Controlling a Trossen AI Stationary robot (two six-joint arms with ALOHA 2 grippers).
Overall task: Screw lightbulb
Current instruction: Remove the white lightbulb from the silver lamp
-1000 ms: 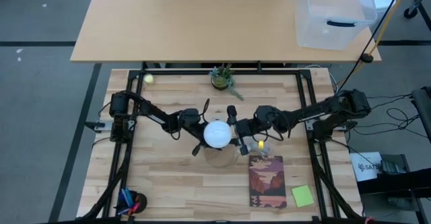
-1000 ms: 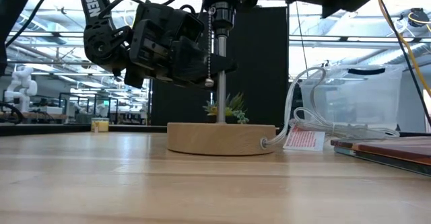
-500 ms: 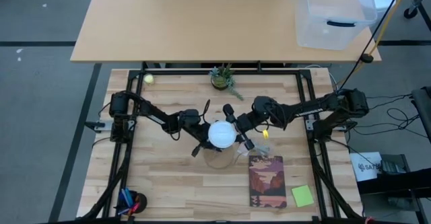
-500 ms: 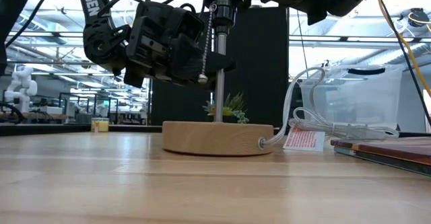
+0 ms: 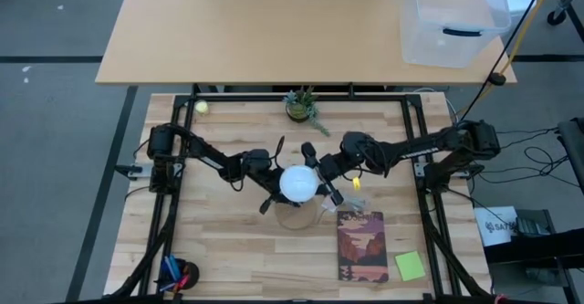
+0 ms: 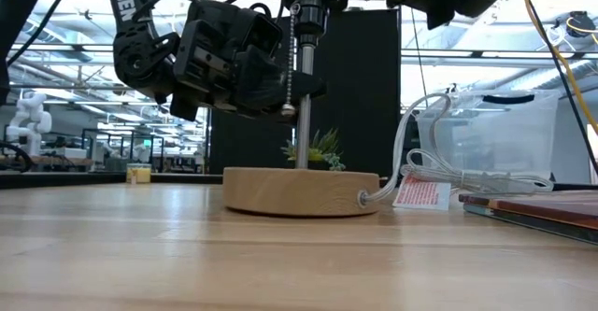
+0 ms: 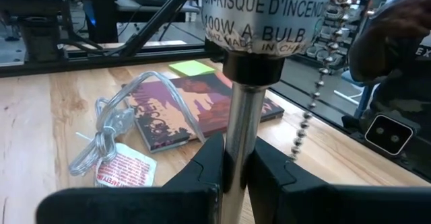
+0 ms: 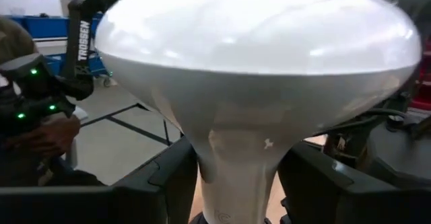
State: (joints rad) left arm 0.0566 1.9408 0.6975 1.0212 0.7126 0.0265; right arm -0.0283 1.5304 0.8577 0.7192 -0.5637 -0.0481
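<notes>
Wood planking makes up the counter (image 5: 228, 249), framed by black rails, with a second bare table and a clear plastic bin (image 5: 453, 16) behind it. Both arms reach in toward the middle, where a small lamp stands on a round wooden base (image 6: 301, 191); a cable trails from the base toward a book (image 5: 361, 246) lying just beside it.

The left gripper (image 7: 234, 158) is clamped on the lamp's metal stem (image 7: 241, 126) below the socket, low enough to leave the socket free. This looks like a bracing hold, so the lamp will not spin or tip while the bulb is turned. A bead pull chain (image 7: 315, 96) hangs beside the stem.

The lightbulb (image 5: 297, 183) sits upright on top of the lamp, its neck down in the socket. The right gripper (image 8: 237, 177) comes in from the opposite side with its fingers (image 8: 168, 180) set either side of the bulb's tapering neck; whether they press on it or stand just off it I cannot tell. That placement under the globe suits twisting the bulb about its own axis.

A small potted plant (image 5: 301, 105) and a small yellow tub (image 5: 201, 107) sit near the far edge, well apart from the work.
</notes>
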